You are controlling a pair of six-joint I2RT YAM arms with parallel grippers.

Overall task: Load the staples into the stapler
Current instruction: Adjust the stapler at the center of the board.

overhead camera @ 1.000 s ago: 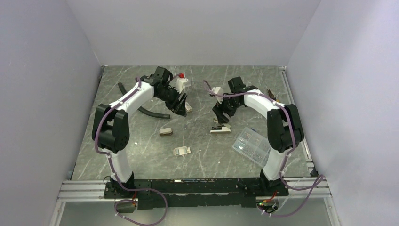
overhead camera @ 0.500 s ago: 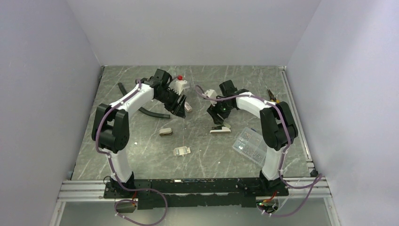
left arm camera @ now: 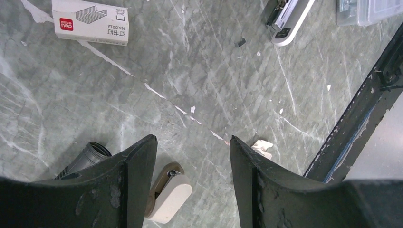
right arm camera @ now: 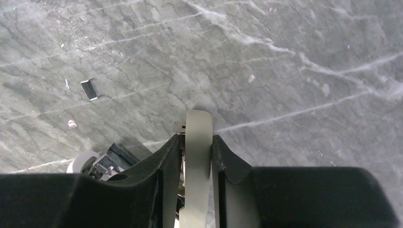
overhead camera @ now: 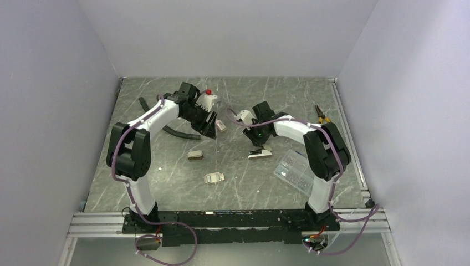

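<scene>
In the last second our right gripper [right arm camera: 196, 145] has come down and clamped the olive top arm of the stapler [right arm camera: 198, 121], which sits on the table [right arm camera: 294, 57] before the right arm. We judge that loading can begin. Our left gripper [left arm camera: 192, 142] hangs released and empty. The staple box [left arm camera: 90, 21] reads "deli" and "No.0012".
</scene>
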